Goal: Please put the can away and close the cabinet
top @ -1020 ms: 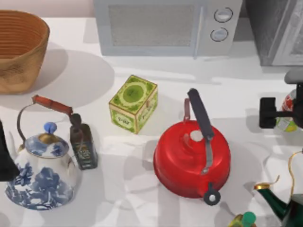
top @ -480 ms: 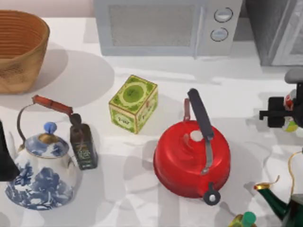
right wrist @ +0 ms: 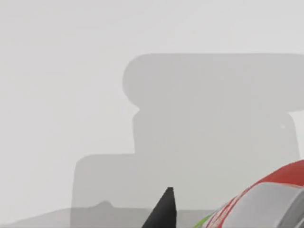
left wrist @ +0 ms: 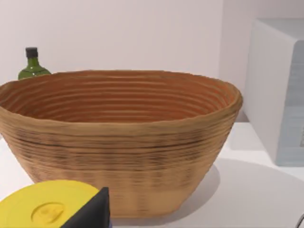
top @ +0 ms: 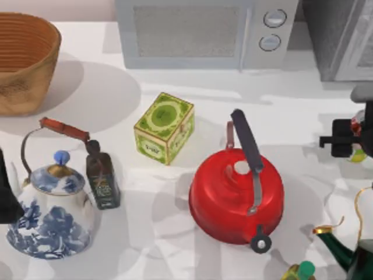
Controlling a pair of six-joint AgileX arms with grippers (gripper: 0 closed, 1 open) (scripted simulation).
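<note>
Can (top: 356, 140), small, red, white and lime-green with silver top, sits at the table's right edge, within the right gripper (top: 348, 140); its grip cannot be told. Grey speckled cabinet (top: 344, 35) beyond awaits stowing and closing. Left arm is parked left.

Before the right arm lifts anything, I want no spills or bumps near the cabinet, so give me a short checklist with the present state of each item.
1. Right gripper at the can, at the table's right edge: ok.
2. Fingers firmly closed on the can: cannot tell; the arm hides the contact.
3. Cabinet door open enough to take the can: cannot tell; just a corner is in the top view.
4. Red kettle clear of the can: ok, it stands apart, nearer the table's middle.
5. Green teapot close by the can on the near side: not ok, mind it when lifting.
6. Left gripper parked far off by the basket: ok.
</note>
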